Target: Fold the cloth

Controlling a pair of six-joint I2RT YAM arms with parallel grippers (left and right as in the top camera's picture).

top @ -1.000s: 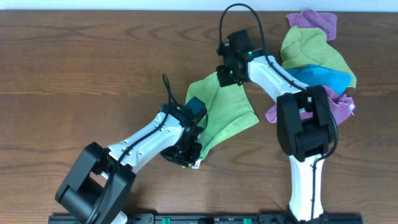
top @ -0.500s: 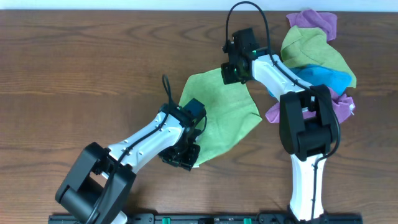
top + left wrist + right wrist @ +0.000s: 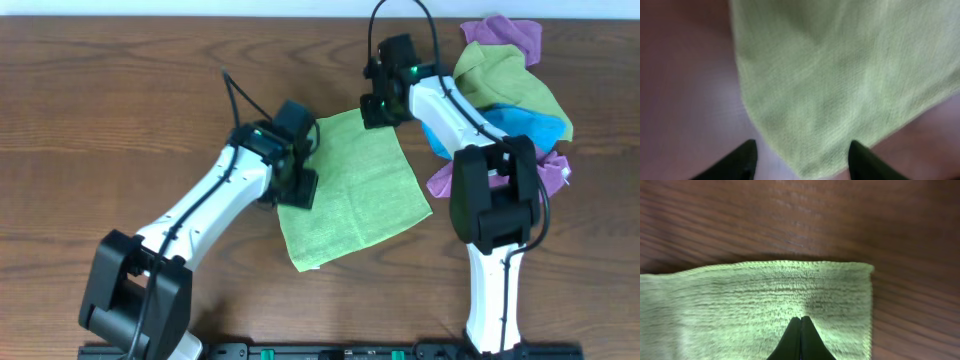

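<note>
The lime-green cloth (image 3: pixel 360 190) lies spread flat as a tilted square in the middle of the table. My left gripper (image 3: pixel 298 186) hovers at its left edge. In the blurred left wrist view it (image 3: pixel 802 145) stands open, a cloth (image 3: pixel 840 80) corner lies loose between the two fingertips (image 3: pixel 751 145), and nothing is gripped. My right gripper (image 3: pixel 378 110) is at the cloth's far corner. In the right wrist view it (image 3: pixel 801 322) is shut, pinching the cloth (image 3: pixel 740 305) just inside its hemmed edge near the corner.
A heap of other cloths sits at the back right behind the right arm: a duller green one (image 3: pixel 505 85), a blue one (image 3: pixel 525 125) and purple ones (image 3: pixel 505 35). Bare wooden tabletop (image 3: pixel 120 120) stretches to the left.
My left gripper opened, let go of the cloth and moved up and away from the near edge. The right gripper pulled its corner slightly farther back, and the folded cloth now lies spread out.
</note>
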